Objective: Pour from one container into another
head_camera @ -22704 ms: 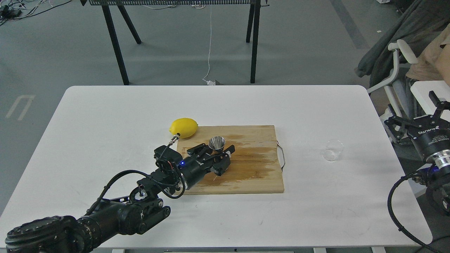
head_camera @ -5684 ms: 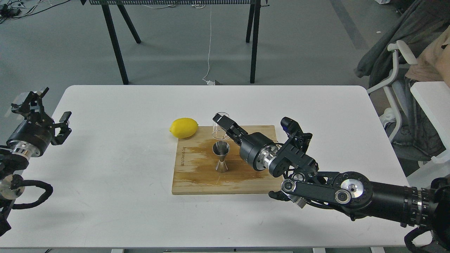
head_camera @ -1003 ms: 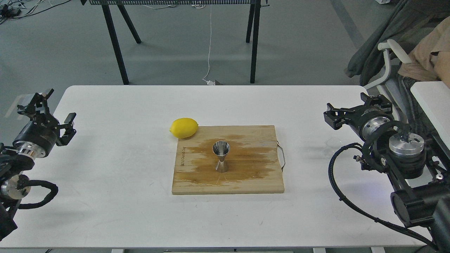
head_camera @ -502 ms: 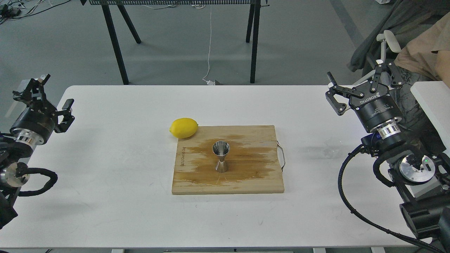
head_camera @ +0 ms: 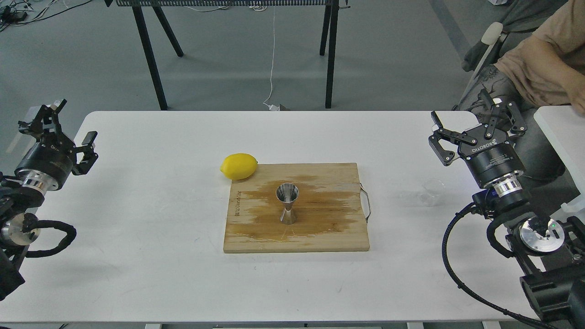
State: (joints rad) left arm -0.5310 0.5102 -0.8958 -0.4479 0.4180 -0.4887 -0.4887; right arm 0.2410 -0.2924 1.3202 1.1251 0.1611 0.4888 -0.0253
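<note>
While both arms hang back at the sides, the white table (head_camera: 137,219) carries a wooden cutting board (head_camera: 329,228), wet and stained across its middle. On it the steel jigger (head_camera: 287,204) stands upright. A lemon (head_camera: 238,166) touches the board's far-left corner. The clear cup (head_camera: 432,192) sits on the table, well right of the board. The left gripper (head_camera: 59,125) and right gripper (head_camera: 475,121) both gape with 3 fingers spread, grasping nothing.

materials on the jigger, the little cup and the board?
Jigger: looks like polished steel, with mirror-like highlights in the bowl. Cup: clear and colourless, the table shows through it; glass or plastic, can't tell. Board: unfinished-looking light wood with visible grain, stained darker across the middle, apparently wet.
</note>
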